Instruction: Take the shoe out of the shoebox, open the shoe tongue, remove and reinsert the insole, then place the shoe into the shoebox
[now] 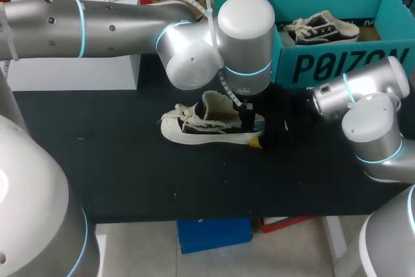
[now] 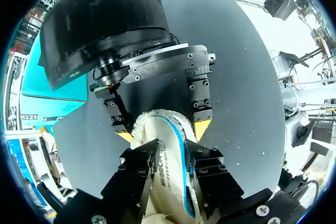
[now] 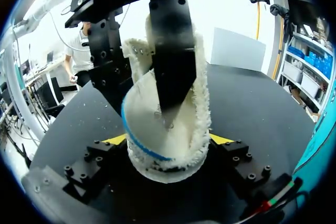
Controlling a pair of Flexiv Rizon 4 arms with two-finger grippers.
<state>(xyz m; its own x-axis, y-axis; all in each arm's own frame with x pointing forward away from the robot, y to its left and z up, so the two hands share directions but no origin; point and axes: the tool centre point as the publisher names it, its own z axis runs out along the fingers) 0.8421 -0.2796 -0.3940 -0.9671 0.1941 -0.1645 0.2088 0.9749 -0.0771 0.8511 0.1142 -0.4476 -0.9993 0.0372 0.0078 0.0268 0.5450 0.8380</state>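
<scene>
A black-and-white sneaker (image 1: 194, 129) stands upright on the black table, toe to the left. At its heel, my left gripper (image 1: 251, 129) comes down from above and is closing on the heel end of the cream fleece insole (image 2: 165, 161), which has a blue edge. The left fingers are on either side of the insole, not yet pressed shut on it. My right gripper (image 3: 168, 140) faces the heel from the right. It is open wide, with its yellow tips (image 2: 202, 128) on either side of the shoe's heel, holding it. The teal shoebox (image 1: 337, 63) stands behind.
A second sneaker (image 1: 324, 28) lies inside the shoebox at the back right. A white box (image 1: 71, 63) stands at the back left, under my left arm. My right arm (image 1: 363, 105) crowds the table's right side. Bare black tabletop (image 1: 130, 173) spreads in front of the shoe.
</scene>
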